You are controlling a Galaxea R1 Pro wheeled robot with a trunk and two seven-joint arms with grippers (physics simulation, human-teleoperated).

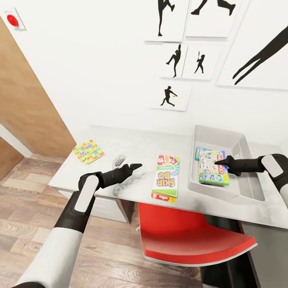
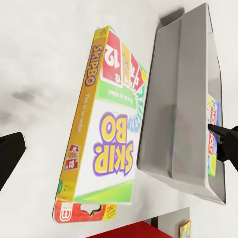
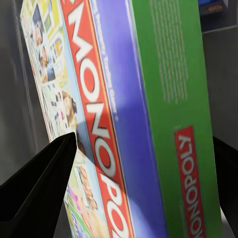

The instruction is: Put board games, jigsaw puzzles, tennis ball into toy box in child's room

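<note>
- The shallow light grey rectangular toy box (image 1: 240,150) sat at the right end of the pale grey counter (image 1: 132,144); inside lay the pale green-edged "MONOPOLY" board game (image 1: 214,168) over a blue one (image 1: 200,153).
- The right hand (image 1: 219,162), fingers apart astride the Monopoly box, had apparently just released it.
- The green, white and red "SKIP-BO" box (image 1: 167,177) lay near the counter's front edge, beside the bin.
- The left hand (image 1: 136,165) hovered beside it; its opening could not be judged.
- The multicoloured jigsaw puzzle squares (image 1: 88,151) lay at the counter's left corner.

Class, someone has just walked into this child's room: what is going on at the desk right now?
A two-armed robot is tidying toys into the toy box on the table. Its right gripper, jaws open, straddles the Monopoly game lying in the box on a blue game. The left gripper hangs near the Skip-Bo game, which lies on the table beside the box. The jigsaw puzzles lie further left.
</note>
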